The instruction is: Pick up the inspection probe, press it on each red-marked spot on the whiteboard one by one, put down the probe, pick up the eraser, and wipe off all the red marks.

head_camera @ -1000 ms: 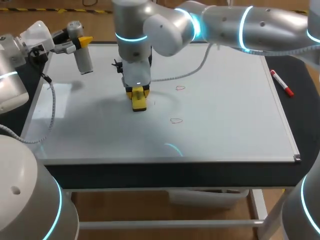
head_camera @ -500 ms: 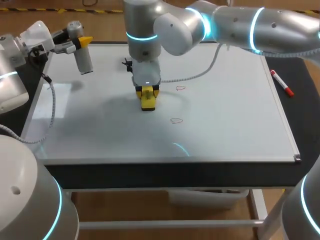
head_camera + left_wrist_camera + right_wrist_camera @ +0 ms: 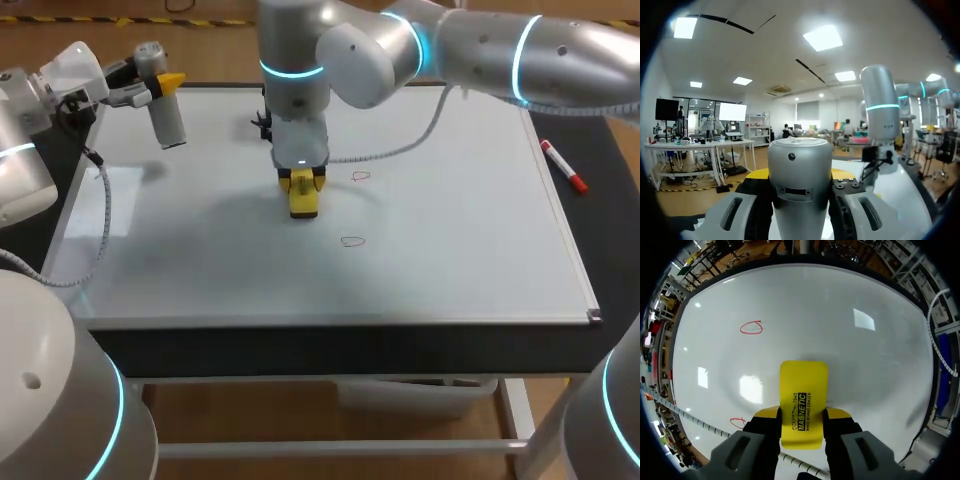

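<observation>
My left gripper (image 3: 158,84) hangs above the whiteboard's (image 3: 450,230) far left corner, shut on the silver cylindrical probe (image 3: 168,122). In the left wrist view the probe (image 3: 800,185) fills the gap between that gripper's fingers (image 3: 800,175). My right arm reaches in to the board's middle, its gripper (image 3: 301,182) shut on the yellow eraser (image 3: 304,200), whose end appears to meet the board. A small red trace remains by the eraser, and two red circles: one (image 3: 360,176) just right of the eraser, another (image 3: 351,241) nearer the front. The right wrist view shows the eraser (image 3: 802,400) in the gripper (image 3: 802,412) and both circles (image 3: 751,327) (image 3: 737,422) off to one side.
A red marker pen (image 3: 564,165) lies on the black table just past the whiteboard's right edge. A cable (image 3: 400,140) from the right arm hangs over the board behind the eraser.
The right arm has slid the eraser to the right across the board, closer to the far red mark. The left arm and probe have stayed still.
</observation>
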{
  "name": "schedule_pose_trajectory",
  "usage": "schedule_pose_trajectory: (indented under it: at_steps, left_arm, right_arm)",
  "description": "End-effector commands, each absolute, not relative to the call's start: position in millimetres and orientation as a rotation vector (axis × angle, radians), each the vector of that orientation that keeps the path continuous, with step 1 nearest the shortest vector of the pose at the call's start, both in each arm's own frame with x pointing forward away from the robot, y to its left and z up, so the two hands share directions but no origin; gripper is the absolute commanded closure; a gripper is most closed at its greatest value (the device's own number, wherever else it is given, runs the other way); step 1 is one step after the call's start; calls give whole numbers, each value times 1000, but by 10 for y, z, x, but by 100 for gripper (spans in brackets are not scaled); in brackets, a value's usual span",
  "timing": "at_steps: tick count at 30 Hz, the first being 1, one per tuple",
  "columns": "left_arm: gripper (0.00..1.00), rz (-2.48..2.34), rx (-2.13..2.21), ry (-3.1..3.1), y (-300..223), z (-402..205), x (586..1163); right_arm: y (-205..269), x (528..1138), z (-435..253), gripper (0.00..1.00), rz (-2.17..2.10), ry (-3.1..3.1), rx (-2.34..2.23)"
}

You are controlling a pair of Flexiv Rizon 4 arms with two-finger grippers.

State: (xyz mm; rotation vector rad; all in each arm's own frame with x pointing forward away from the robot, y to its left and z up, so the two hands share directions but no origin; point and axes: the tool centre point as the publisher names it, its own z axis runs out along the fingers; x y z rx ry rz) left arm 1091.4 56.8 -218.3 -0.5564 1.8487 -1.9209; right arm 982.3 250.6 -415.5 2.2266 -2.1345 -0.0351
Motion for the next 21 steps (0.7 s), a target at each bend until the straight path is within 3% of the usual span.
schedule_pose_trajectory:
  at_steps: [1,9,21]
  left_arm:
    - [100,-1919,-557,1847,565,-2175,10909]
    - [100,-1919,-557,1847,565,-2175,10909]
    - [100,-1919,-557,1847,565,-2175,10909]
  right_arm:
    - [2398,9844,-3994,100,-22,-2135,2228]
    - [2096,9972,-3861,100,-5,-2212,2174]
    - [1260,10182,-3647,100,82,-2434,1969]
